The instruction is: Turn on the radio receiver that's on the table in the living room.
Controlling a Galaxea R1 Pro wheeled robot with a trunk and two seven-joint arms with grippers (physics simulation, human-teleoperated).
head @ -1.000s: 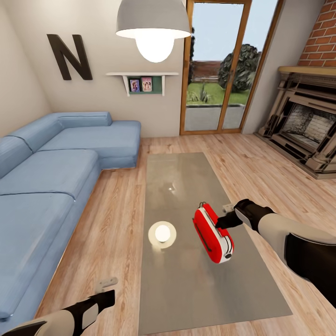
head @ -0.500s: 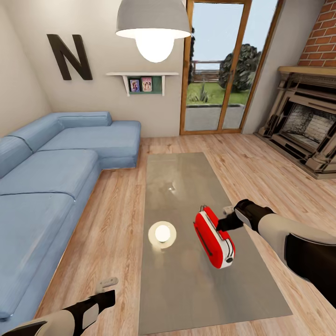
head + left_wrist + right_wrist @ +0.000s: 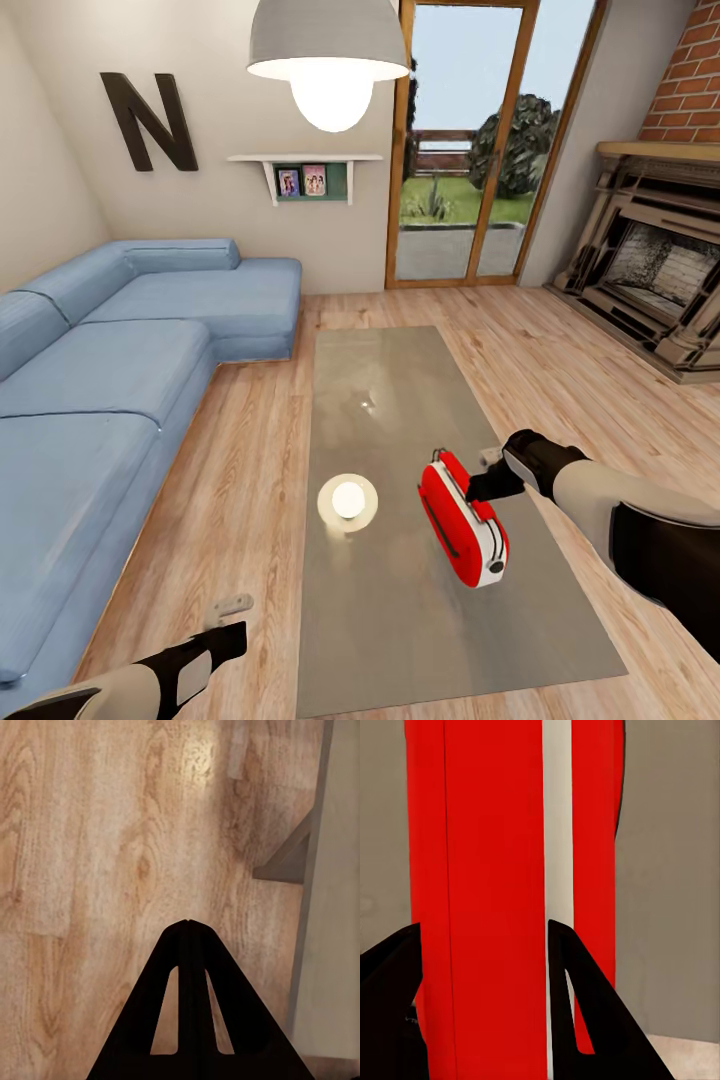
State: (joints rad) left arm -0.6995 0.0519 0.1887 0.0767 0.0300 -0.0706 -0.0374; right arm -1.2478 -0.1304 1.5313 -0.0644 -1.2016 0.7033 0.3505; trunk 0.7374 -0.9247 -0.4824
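Note:
The red radio receiver [image 3: 462, 520] with white trim stands tilted on the glossy grey table [image 3: 400, 400], narrow edge up, right of the table's middle. My right gripper [image 3: 480, 486] is against the radio's far upper end. In the right wrist view the radio's red-and-white edge [image 3: 502, 832] rises just past the gripper [image 3: 484, 926], whose dark fingers [image 3: 585, 1005] are spread apart on either side. My left gripper [image 3: 238, 628] hangs low over the wooden floor, left of the table's near end. Its fingers meet at a point [image 3: 187, 924].
A blue sectional sofa [image 3: 120, 370] runs along the left. The brick fireplace [image 3: 650, 280] is at the right, and glass doors [image 3: 465, 150] are at the far wall. A pendant lamp [image 3: 330, 60] hangs over the table. Wooden floor [image 3: 250, 470] lies between sofa and table.
The radio has slid and tipped a little toward the table's near end. My right gripper has followed it slightly. The left arm has not moved.

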